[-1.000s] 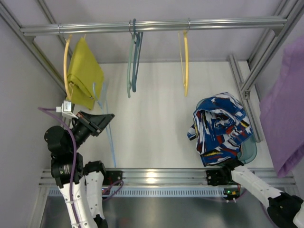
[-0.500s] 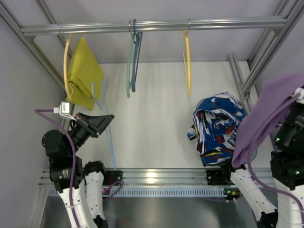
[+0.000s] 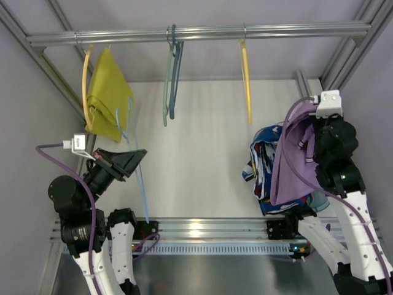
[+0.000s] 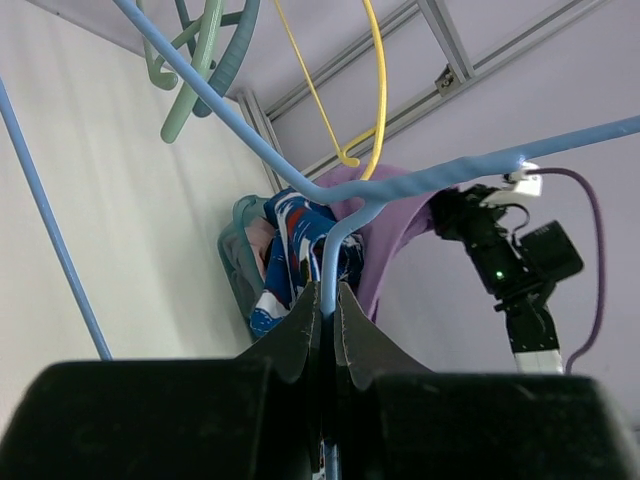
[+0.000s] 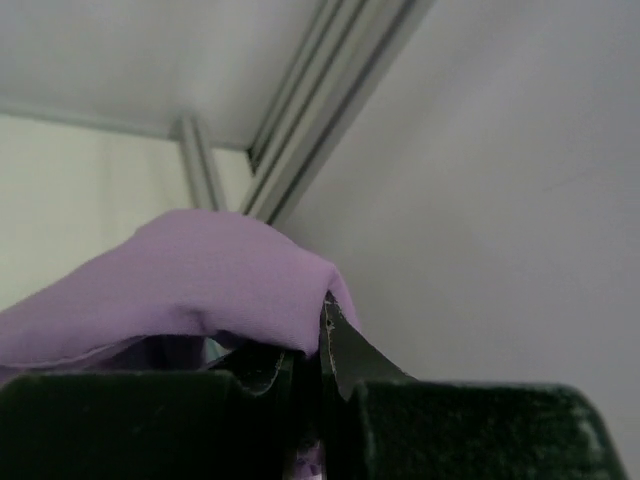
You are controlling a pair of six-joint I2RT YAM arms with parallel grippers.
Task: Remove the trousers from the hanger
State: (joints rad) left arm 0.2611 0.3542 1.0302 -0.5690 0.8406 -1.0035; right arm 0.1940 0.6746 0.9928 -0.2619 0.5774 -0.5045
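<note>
At the far left we saw a mustard garment [image 3: 109, 92] hanging on a yellow hanger [image 3: 86, 80] from the rail [image 3: 196, 34]. Just below it the left gripper [image 3: 142, 152] was raised off the table. Its jaws were pressed together on the wire of the pale blue hanger [image 3: 141, 184], gripping it below the hook in the left wrist view. The hanger carried no cloth, and its long wire slanted down toward the near frame. Further along the rail hung a teal hanger [image 3: 172, 80], then a second yellow one [image 3: 246, 80], both bare. On the right a heap of patterned clothes [image 3: 264, 166] lay in a teal basket [image 3: 323, 200]. Above it the right gripper [image 5: 320, 335] was clamped tight on a fold of the trousers [image 3: 291, 163]. They were well apart from the hanger, drooping from the raised wrist in a long lilac drape over the heap. We could not tell whether the lower hem touched the clothes beneath.
</note>
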